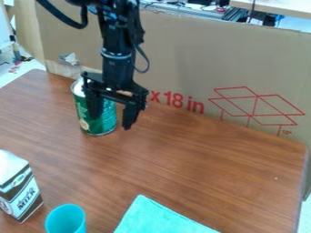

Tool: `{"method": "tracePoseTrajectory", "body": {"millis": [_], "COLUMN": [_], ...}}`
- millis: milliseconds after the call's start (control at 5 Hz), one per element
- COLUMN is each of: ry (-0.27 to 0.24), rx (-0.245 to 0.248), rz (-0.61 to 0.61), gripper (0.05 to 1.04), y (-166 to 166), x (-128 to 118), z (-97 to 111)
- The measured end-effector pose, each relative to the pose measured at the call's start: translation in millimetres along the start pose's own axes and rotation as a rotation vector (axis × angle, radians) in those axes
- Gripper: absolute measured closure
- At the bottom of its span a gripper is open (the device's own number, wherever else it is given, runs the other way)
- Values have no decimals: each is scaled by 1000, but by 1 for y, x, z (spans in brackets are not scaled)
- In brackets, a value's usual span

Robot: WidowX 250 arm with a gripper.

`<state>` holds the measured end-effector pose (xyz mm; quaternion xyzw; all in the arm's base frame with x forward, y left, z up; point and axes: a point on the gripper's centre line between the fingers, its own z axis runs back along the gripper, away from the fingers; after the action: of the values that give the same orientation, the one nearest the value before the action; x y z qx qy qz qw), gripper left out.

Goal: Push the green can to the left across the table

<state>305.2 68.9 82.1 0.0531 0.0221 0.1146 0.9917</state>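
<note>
Camera view: red lettering and a red line drawing of shapes run across the cardboard panel [182,59] standing along the far side of the worktop [194,159]. The milk carton [21,189] at the near left bears dark print on black and white, and the green can [104,124] has a pale round mark low on its label. The worktop is brown with a wood grain; beyond the panel are cables, equipment and a pale tabletop [282,6]. The tool [112,121] hangs at the far left, fingers spread wide, one in front of the can, which stands upright on the worktop; whether they touch, I cannot tell. A turquoise cup [65,220] and a turquoise cloth [155,218] lie at the near edge of view.
</note>
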Motion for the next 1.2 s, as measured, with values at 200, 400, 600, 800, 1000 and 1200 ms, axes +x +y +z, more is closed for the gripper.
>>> {"method": "tracePoseTrajectory", "body": {"millis": [200,400,600,800,1000,1200], "ry": [-1,-13,18,28,51,51], "rx": [-39,-56,-46,-30,-55,-57], "rz": [-88,-137,-220,-263,-329,-396], "gripper": [83,83,83,83,83,83], "y": [-6,-12,-43,-72,-83,-99], "x": [-2,-19,-61,-100,-132,-165], "z": [4,30,54,68,72,71]}}
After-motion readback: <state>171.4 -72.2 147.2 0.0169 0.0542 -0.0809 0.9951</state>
